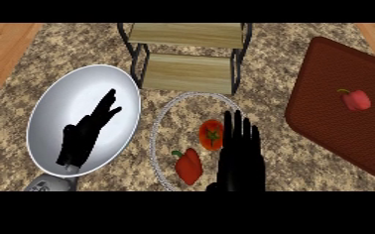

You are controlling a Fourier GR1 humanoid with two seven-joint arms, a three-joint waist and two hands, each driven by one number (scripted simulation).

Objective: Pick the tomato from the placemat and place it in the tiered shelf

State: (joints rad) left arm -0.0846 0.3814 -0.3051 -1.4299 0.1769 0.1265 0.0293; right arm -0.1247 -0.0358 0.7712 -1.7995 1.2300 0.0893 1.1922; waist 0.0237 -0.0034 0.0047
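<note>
A red tomato (212,134) with a green stem lies on a round placemat with a pale rim (156,125) at the counter's middle. Beside it on the same mat lies a red bell pepper (188,165). My right hand (240,161) is open with straight fingers pointing away from me, just right of the tomato and close against its side. Over a white plate, my left hand (83,138) rests open and holds nothing. The tiered shelf (189,54), black frame with two wooden boards, stands at the back behind the round mat.
The large white plate (77,87) sits at the left. A dark red mat (326,114) at the right carries a small red pepper (356,99). The counter top is speckled stone, with wood showing at the far corners.
</note>
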